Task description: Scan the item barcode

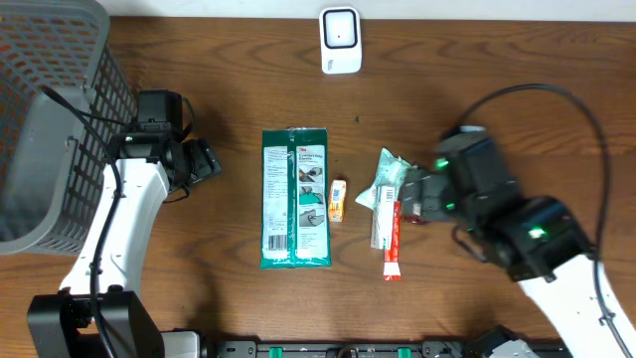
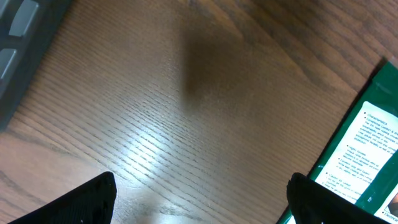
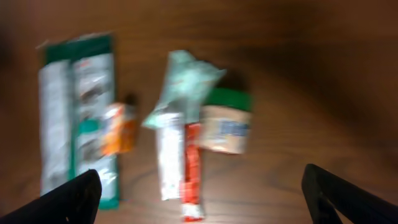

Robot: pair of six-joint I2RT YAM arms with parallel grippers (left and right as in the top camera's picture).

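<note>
One pack [image 1: 295, 198], bag [image 1: 386, 171], tube [image 1: 393, 244] and jar [image 3: 227, 129] each, and two boxes, lie at centre; one scanner [image 1: 340, 40] sits at 12 o'clock. Left fingers [image 2: 90, 200] and right fingers [image 3: 73, 198] are wide apart, empty.

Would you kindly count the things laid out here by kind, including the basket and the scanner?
Packets and pouches: 3 (large green pack, small orange packet, pale green pouch)
Narrow white box: 1
Red-and-white tube: 1
Green-lidded jar: 1
White scanner: 1
Grey basket: 1
Total: 8
</note>
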